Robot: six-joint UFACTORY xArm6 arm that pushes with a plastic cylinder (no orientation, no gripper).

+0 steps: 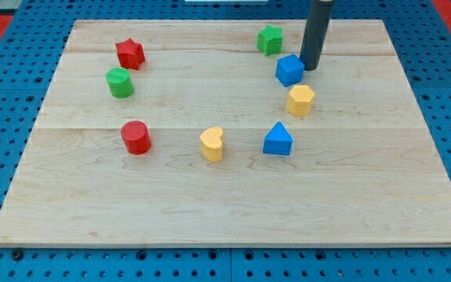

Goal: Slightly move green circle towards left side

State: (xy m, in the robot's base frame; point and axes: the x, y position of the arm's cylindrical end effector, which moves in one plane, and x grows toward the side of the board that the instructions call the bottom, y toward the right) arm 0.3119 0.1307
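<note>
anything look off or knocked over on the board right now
Nothing stands out. All eight blocks sit flat on the board, none tipped or stacked. My tip is at the view's top right, right beside the blue cube, far from the green circle at the view's left, next to the red star.
</note>
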